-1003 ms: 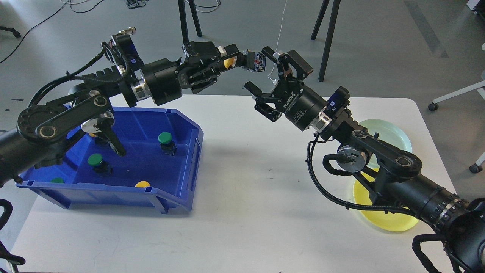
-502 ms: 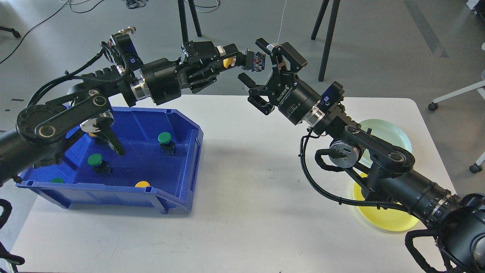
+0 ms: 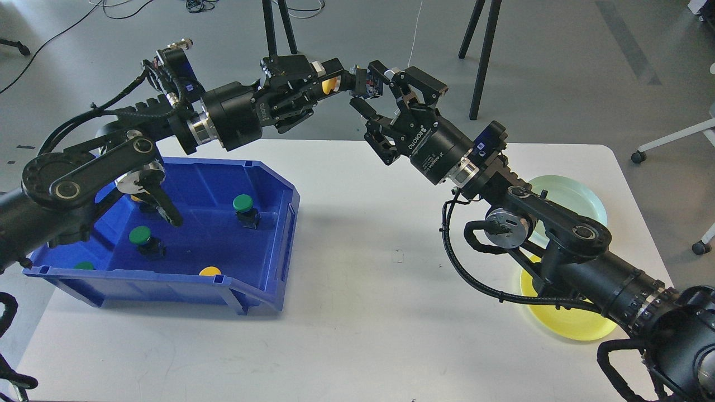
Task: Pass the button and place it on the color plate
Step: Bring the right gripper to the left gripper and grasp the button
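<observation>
My left gripper [image 3: 337, 82] is shut on a yellow button [image 3: 330, 85], held high above the table's far edge, its black base [image 3: 366, 81] pointing right. My right gripper [image 3: 368, 88] is open, one finger above and one below that base; I cannot tell if they touch it. A yellow plate [image 3: 570, 326] lies at the right front, partly hidden by my right arm. A pale green plate [image 3: 581, 195] lies behind it.
A blue bin [image 3: 282, 223] stands at the left and holds green buttons [image 3: 243, 202] [image 3: 139, 235] and a yellow button [image 3: 210, 271]. The white table [image 3: 363, 290] spreads between bin and plates. Tripod legs [image 3: 480, 56] stand behind the table.
My right gripper has moved left and up until its open fingers straddle the base of the button. My left gripper with the button has shifted slightly left and up.
</observation>
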